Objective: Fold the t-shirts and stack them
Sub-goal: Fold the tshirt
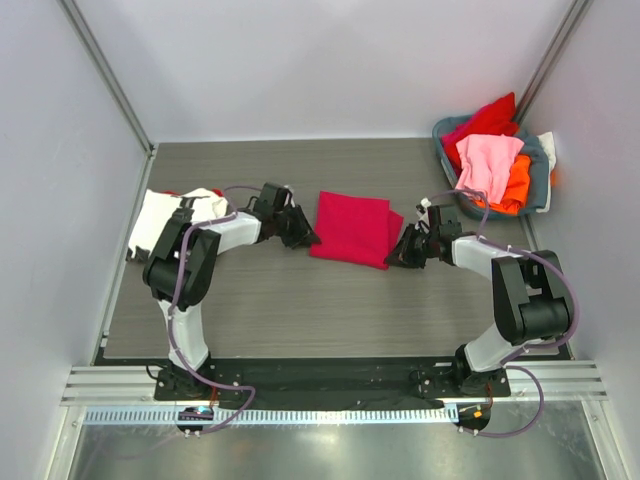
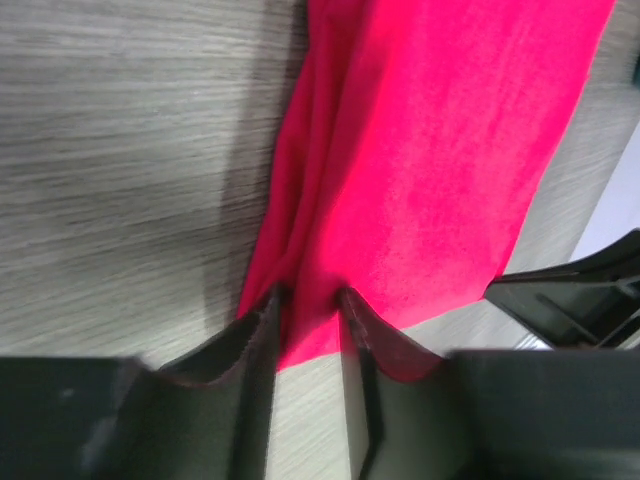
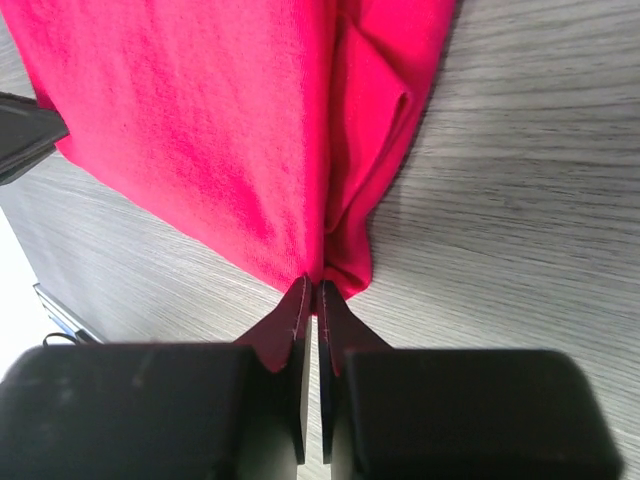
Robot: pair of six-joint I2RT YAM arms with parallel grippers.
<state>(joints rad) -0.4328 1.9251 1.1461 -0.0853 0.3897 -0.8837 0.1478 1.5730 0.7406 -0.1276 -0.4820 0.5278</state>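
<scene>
The grey wood-grain table (image 1: pixel 300 300) carries everything. At its far right corner sits the basket (image 1: pixel 541 196), heaped with a red tee (image 1: pixel 490 118), a pink tee (image 1: pixel 487 160) and an orange tee (image 1: pixel 517 185). The crimson t-shirt (image 1: pixel 350 228) lies mid-table, already folded to a rough rectangle. The white t-shirt (image 1: pixel 165 215) lies flat at the far left, behind the left arm.

The left gripper (image 1: pixel 300 232) is at the crimson shirt's left edge and the right gripper (image 1: pixel 400 250) at its near right corner. From where I stand, the job in hand is another fold of this shirt. To do it well, both arms should lift together and travel at the same pace, keeping the cloth taut between them so the stacked layers don't slide apart; they should let go only once the edges line up.

The overhead view gives the layout but hides the grip. The left wrist view shows that arm's fingers (image 2: pixel 262 335) a little apart, with a bunched corner filling the gap at their tips, creases running into it; I take that for a pinch. The right wrist view shows its fingers (image 3: pixel 292 325) pressed almost together, nipping the shirt's corner where a crease runs in; it also shows a loose flap bulging out on the shirt's right side.
</scene>
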